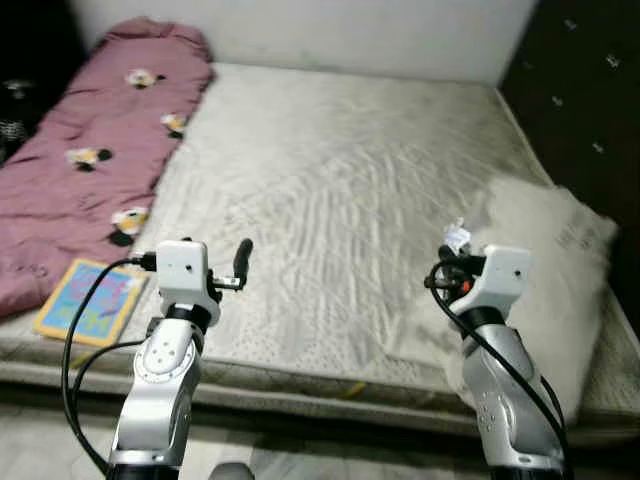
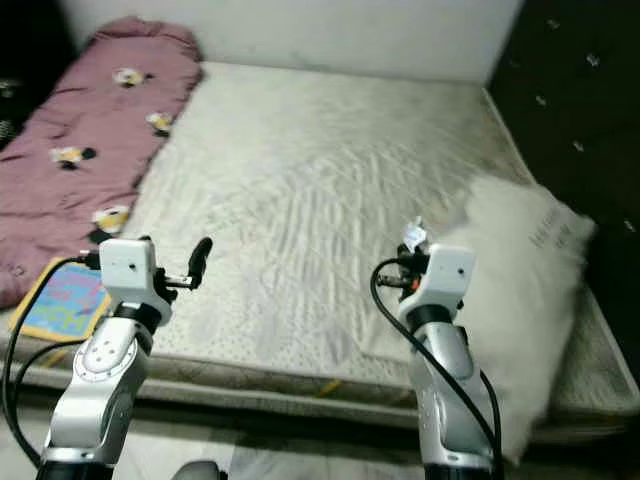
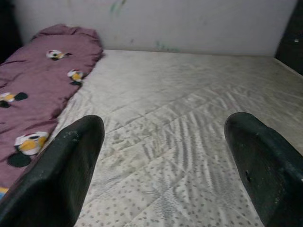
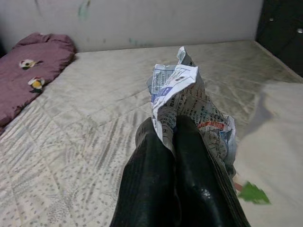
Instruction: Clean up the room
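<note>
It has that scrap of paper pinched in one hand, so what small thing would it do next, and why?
Probably draw the right gripper back from the bed with the crumpled paper, since its jaws are already shut on it and nothing to drop it into is in sight. The left gripper hangs open over the mattress, free for the book near the bed's edge.
</note>
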Tool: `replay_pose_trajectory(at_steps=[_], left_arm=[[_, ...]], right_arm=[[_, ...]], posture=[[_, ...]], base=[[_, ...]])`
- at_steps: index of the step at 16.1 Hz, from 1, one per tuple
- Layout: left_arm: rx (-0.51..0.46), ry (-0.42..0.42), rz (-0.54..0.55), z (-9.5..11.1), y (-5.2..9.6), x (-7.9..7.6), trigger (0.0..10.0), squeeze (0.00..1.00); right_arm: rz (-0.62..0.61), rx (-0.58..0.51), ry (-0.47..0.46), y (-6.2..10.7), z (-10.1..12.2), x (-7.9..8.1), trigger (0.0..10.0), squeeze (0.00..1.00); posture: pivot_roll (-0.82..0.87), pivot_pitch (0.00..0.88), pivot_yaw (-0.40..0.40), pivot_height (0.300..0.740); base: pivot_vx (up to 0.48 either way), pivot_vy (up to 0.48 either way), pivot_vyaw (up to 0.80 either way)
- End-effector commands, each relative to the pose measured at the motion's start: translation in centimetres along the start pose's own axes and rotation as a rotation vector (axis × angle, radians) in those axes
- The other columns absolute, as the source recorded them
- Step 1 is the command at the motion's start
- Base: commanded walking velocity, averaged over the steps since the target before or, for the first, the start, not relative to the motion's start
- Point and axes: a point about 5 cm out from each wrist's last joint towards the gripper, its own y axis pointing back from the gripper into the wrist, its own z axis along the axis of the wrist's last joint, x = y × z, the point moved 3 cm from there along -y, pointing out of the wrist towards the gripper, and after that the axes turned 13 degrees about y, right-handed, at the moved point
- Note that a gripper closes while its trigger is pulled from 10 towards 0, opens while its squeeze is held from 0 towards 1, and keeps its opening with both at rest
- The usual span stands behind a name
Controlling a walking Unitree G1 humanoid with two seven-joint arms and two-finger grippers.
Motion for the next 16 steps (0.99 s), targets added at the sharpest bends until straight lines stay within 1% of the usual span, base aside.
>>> replay_pose_trajectory(at_steps=[1,2,4,7,9,11,12,16], left_arm=[[0.008,-0.003,-0.003,-0.14,0.0,0.09,10.0,0.0],[0.007,-0.005,-0.003,-0.1,-0.08,0.09,10.0,0.0],[0.009,0.02,0.001,-0.08,-0.14,0.11,10.0,0.0],[0.009,0.016,-0.006,-0.08,-0.17,0.0,10.0,0.0],[0.009,0.046,0.0,-0.1,-0.13,-0.01,10.0,0.0],[0.007,0.046,-0.001,0.0,-0.25,-0.05,10.0,0.0],[0.007,0.047,0.0,0.01,-0.26,-0.01,10.0,0.0],[0.012,0.048,-0.002,-0.03,-0.27,-0.08,10.0,0.0]], right_arm=[[-0.006,0.022,-0.007,-0.02,-0.34,0.0,10.0,0.0],[-0.008,0.025,-0.009,-0.09,-0.37,-0.02,10.0,0.0],[-0.004,0.038,-0.004,-0.11,-0.57,0.1,10.0,0.0],[-0.022,0.047,-0.006,-0.16,-0.77,-0.09,10.0,0.0],[-0.034,0.056,-0.009,-0.29,-0.93,-0.38,10.0,0.0],[-0.035,0.061,-0.007,-0.45,-0.91,-0.41,10.0,0.0],[-0.035,0.062,-0.006,-0.45,-0.91,-0.41,10.0,0.0],[-0.037,0.065,-0.007,-0.4,-0.99,-0.34,10.0,0.0]], posture=[[-0.04,0.0,-0.046,0.74],[-0.04,0.0,-0.045,0.74],[-0.04,0.0,-0.044,0.74],[-0.04,0.0,-0.048,0.74],[-0.04,0.0,-0.052,0.74],[-0.04,0.0,-0.054,0.74],[-0.04,0.0,-0.054,0.74],[-0.04,0.0,-0.055,0.74]], base=[[0.0,0.0,0.0],[0.0,0.0,0.0],[0.0,0.0,0.0],[0.0,0.0,0.0],[0.0,0.0,0.0],[0.0,0.0,0.0],[0.0,0.0,-0.47],[0.0,0.371,0.0]])
